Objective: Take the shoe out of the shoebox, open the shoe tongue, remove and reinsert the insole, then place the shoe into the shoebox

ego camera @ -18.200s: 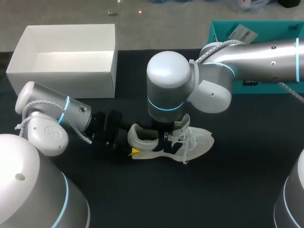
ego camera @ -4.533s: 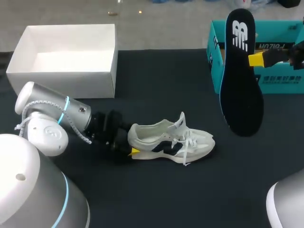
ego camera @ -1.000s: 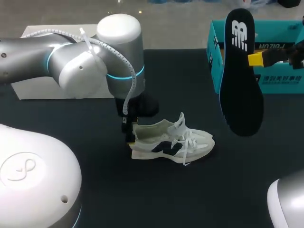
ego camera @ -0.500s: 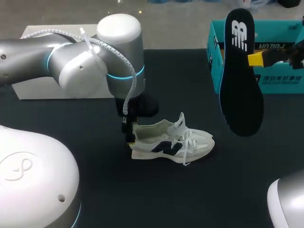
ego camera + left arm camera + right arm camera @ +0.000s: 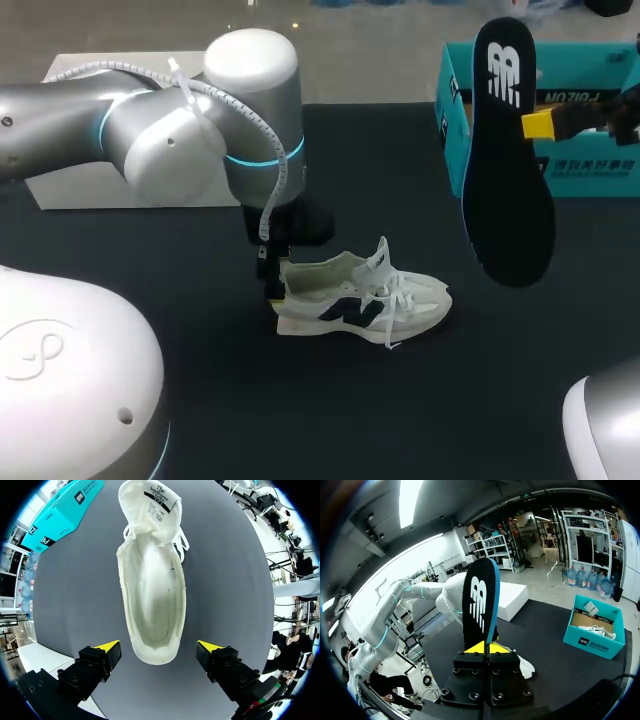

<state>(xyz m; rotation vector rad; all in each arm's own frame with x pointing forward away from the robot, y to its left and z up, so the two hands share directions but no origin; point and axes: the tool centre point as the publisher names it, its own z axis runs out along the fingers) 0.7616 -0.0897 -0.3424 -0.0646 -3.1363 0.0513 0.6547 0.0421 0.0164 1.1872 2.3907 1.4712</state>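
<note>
On dark bench [image 5: 400, 420]: straddling white sneaker [image 5: 350, 295] heel with left jaws spread, not yet bracing it; pinching black insole [image 5: 510, 180] aloft in right jaws, awaiting reinsertion.

light: bright, even, from overhead | shadows: soft, faint under the shoe [image 5: 362, 298] on the dark table [image 5: 400, 170] | glare: pale highlights on left arm [image 5: 180, 130] shell

A white open-topped box [image 5: 120, 195] sits at the far left corner of the black table [image 5: 400, 420].
</note>
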